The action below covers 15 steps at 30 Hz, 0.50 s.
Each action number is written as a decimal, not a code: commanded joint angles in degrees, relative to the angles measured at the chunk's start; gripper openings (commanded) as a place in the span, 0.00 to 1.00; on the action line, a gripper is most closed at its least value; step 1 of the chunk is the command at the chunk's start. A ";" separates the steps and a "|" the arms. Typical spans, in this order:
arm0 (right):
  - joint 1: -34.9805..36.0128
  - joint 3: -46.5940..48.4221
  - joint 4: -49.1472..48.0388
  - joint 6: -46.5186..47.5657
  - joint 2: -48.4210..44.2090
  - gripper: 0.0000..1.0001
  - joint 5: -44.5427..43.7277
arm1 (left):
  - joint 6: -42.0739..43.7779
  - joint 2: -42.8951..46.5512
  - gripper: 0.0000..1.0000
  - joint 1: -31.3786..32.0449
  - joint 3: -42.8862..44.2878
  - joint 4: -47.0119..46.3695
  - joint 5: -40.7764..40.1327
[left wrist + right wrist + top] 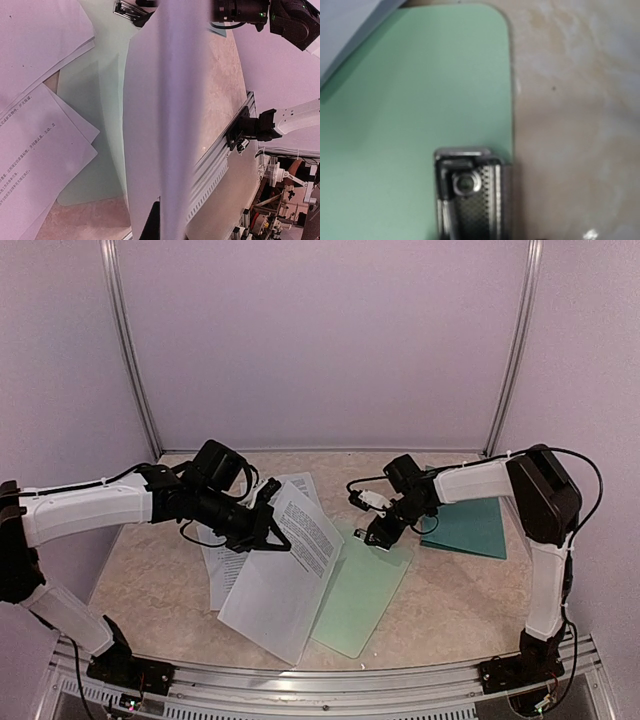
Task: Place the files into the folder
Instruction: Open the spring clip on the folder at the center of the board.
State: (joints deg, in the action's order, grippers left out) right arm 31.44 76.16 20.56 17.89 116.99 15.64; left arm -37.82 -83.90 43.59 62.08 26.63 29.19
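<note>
Aloft, sheet (pixel 165 125) pinched between left jaws

Boxed in on three sides by plain, pale lilac-white panels: back wall (pixel 320 340), left wall (pixel 50 360), right wall (pixel 595 340). Joined at the rear corners by slim aluminium posts (pixel 128 350). Floored with a beige, marble-patterned tabletop (pixel 450 590), softly and evenly lit, with only faint shadows. Edged along the near side by a silver slotted rail (pixel 330 680). Beyond that rail, in the left wrist view, crowded with dim workshop equipment (pixel 287 200) and cables.
</note>
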 commanded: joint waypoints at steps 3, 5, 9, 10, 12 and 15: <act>-1.19 -2.95 1.34 -0.89 -0.27 0.38 -0.57 | 1.01 -0.30 0.00 0.48 1.20 0.35 0.21; -1.35 -3.20 1.43 -0.79 -0.27 0.35 0.09 | 1.00 -0.30 0.00 0.53 1.20 0.29 0.17; -1.53 -3.62 1.46 -0.54 -0.51 0.32 0.67 | 1.00 -0.39 0.00 0.61 1.20 0.35 0.10; -1.58 -3.72 1.51 -0.36 -0.60 0.32 0.62 | 1.00 -0.39 0.00 0.61 1.20 0.35 0.08; -1.72 -4.07 1.46 -0.24 -0.87 0.35 0.81 | 1.04 -0.39 0.00 0.62 1.20 0.35 -0.01; -1.84 -4.51 1.12 -0.29 -1.40 0.38 1.36 | 1.00 -0.39 0.00 0.62 1.20 0.36 0.06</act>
State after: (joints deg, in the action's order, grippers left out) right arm 30.52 73.95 18.48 17.39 116.01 17.26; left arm -37.82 -83.90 43.90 62.08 26.65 29.17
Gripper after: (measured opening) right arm 0.370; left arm 0.003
